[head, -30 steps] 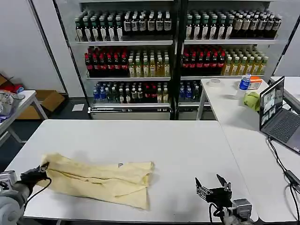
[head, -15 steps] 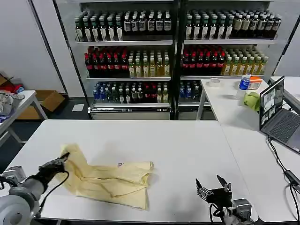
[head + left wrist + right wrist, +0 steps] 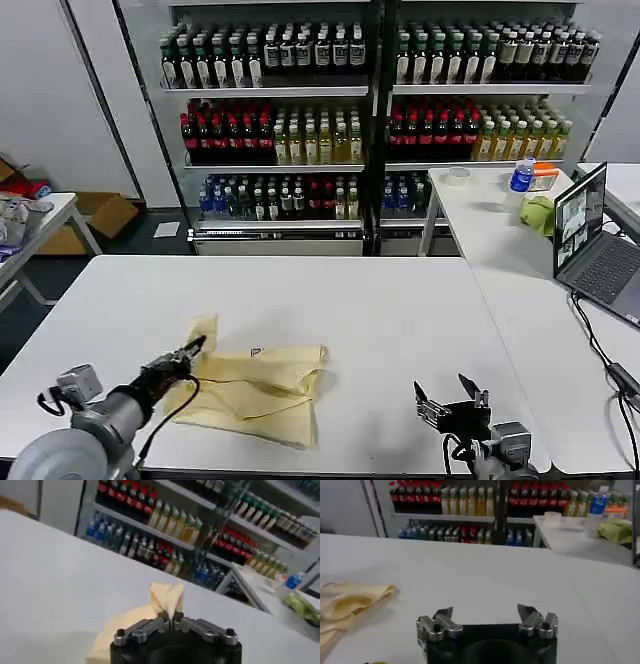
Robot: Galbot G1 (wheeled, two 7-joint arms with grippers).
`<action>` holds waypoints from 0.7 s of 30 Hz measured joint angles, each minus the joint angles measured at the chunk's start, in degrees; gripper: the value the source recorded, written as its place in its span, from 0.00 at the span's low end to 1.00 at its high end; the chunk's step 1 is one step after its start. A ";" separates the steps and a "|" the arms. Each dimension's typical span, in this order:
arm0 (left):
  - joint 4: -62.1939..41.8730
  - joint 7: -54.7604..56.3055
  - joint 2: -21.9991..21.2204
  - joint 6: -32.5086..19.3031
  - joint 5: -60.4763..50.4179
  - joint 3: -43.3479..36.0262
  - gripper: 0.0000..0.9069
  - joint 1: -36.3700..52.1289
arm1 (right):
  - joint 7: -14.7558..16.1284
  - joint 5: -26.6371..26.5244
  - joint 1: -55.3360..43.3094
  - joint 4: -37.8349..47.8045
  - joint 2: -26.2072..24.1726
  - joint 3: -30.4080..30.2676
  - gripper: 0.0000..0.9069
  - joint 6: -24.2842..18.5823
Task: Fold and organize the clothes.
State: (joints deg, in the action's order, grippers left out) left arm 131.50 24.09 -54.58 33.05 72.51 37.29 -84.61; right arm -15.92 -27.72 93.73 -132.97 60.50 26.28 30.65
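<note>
The left hand is clamped tight on a pinch of the shirt, and the left wrist view makes it plain: the two fingers meet on a peak of pale yellow cloth that stands up just above them. In the head view that pinched edge is lifted off the surface and sits over the left part of the garment, with loose fabric draping down from the grip. Holding it raised like that looks deliberate, a way to carry the left side across the rest without dragging it.

The shirt itself lies on the near left of the surface, partly doubled over, its small neck label showing near the far edge and its right end bunched in soft folds. It looks only partway folded; wrinkles run across the top layer.

Over on the near right, the right hand waits well apart from the cloth, fingers spread wide and holding nothing, hovering low at the near edge. The right wrist view shows the shirt's right end lying off to one side, untouched. My guess is the right hand stays clear so the fold can sweep across unobstructed.
</note>
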 measured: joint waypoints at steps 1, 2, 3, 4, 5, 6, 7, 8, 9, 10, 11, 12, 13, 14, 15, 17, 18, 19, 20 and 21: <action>-0.10 0.15 -0.35 0.00 0.11 -0.78 0.04 0.29 | 0.00 -0.04 -0.01 0.01 -0.06 0.00 1.00 0.00; -0.26 0.33 -0.79 -0.01 0.20 -1.63 0.04 0.65 | 0.00 -0.09 -0.01 0.01 -0.11 0.00 1.00 0.00; -0.44 0.51 -1.16 -0.02 0.30 -2.35 0.03 1.01 | 0.01 -0.12 0.00 0.01 -0.17 0.00 1.00 0.00; -0.67 0.70 -1.57 -0.03 0.39 -3.12 0.04 1.38 | 0.02 -0.15 0.02 0.00 -0.24 0.00 1.00 0.00; -0.87 0.86 -2.04 -0.04 0.54 -3.98 0.03 1.70 | 0.01 -0.18 0.05 -0.03 -0.29 0.01 1.00 0.00; -1.08 1.04 -2.51 -0.04 0.61 -4.72 0.04 2.03 | 0.01 -0.20 0.10 -0.12 -0.34 0.02 1.00 0.00; -1.30 1.22 -2.92 -0.07 0.66 -5.45 0.04 2.39 | 0.03 -0.22 0.14 -0.21 -0.38 0.03 1.00 0.00; -1.51 1.38 -3.38 -0.10 0.72 -6.21 0.03 2.75 | 0.02 -0.23 0.17 -0.28 -0.41 0.05 1.00 0.00; -1.75 1.58 -3.83 -0.18 0.69 -6.87 0.04 3.09 | 0.03 -0.24 0.24 -0.35 -0.41 0.05 1.00 0.00; -2.05 1.79 -4.26 -0.31 0.66 -7.69 0.04 3.42 | 0.03 -0.24 0.26 -0.42 -0.42 0.05 1.00 0.00; -2.34 1.95 -4.66 -0.39 0.64 -8.36 0.03 3.68 | 0.02 -0.24 0.26 -0.46 -0.42 0.04 1.00 0.00; -2.68 2.15 -5.15 -0.53 0.56 -9.02 0.04 4.00 | 0.03 -0.23 0.26 -0.51 -0.39 -0.02 1.00 0.00; -3.09 2.40 -5.61 -0.70 0.37 -9.70 0.03 4.40 | 0.02 -0.22 0.21 -0.58 -0.32 -0.08 1.00 0.00; -3.34 2.56 -6.01 -0.77 0.24 -10.25 0.04 4.72 | -0.03 -0.19 0.18 -0.67 -0.26 -0.15 1.00 0.00; -3.54 2.66 -6.41 -0.82 0.17 -10.81 0.04 4.95 | -0.05 -0.17 0.19 -0.73 -0.19 -0.23 1.00 0.00; -3.93 2.80 -7.21 -0.93 0.00 -11.89 0.12 5.23 | -0.09 -0.15 0.22 -0.90 -0.13 -0.27 1.00 0.00; -4.10 2.84 -7.54 -1.01 -0.12 -12.39 0.27 5.30 | -0.11 -0.14 0.27 -0.96 -0.10 -0.27 1.00 0.00; -4.30 2.87 -7.90 -1.05 -0.19 -12.93 0.79 5.38 | -0.11 -0.14 0.33 -1.00 -0.08 -0.27 1.00 0.00; -4.45 2.89 -8.21 -1.05 -0.25 -13.31 1.00 5.48 | -0.14 -0.12 0.39 -1.06 -0.08 -0.26 1.00 0.00; -4.46 2.87 -8.54 -1.00 -0.24 -13.58 1.00 5.57 | -0.15 -0.11 0.46 -1.11 -0.07 -0.24 1.00 0.00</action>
State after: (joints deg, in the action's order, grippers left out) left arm 127.05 26.96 -63.12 32.05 72.27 23.71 -79.04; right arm -16.07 -27.84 94.19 -134.08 60.43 26.04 30.65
